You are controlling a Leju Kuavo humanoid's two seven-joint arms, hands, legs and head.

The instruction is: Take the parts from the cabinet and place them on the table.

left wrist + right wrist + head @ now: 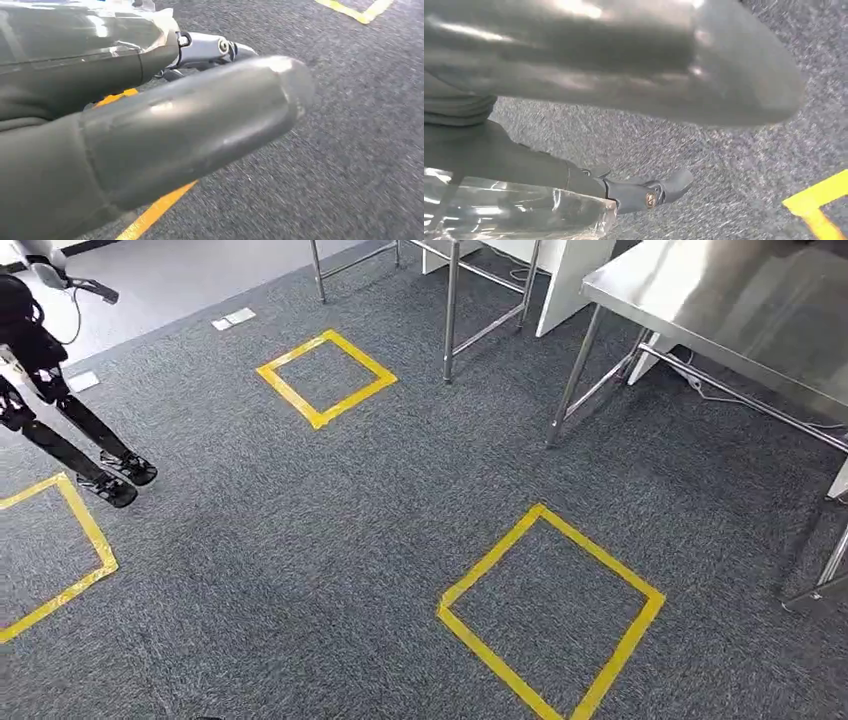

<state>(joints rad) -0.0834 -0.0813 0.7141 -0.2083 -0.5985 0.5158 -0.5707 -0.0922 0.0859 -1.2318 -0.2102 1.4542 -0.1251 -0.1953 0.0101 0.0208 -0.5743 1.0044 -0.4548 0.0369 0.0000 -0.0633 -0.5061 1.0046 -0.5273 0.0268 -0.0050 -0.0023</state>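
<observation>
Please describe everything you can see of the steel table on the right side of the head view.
The steel table stands at the upper right of the head view, on grey carpet. Its top looks like brushed stainless steel, flat and shiny, with dull reflections; the part in view carries nothing. Thin round metal legs go down to the carpet, joined by a low crossbar. Its far side runs out of the picture. A yellow tape square lies on the carpet in front of it, apart from the legs.

No readable text, labels, brands or numbers are showing anywhere. Small white cards [233,318] are lying on the carpet [300,540] in the head view, too small to read. Yellow tape squares [549,612] are marking the floor, with nothing written on them.
</observation>
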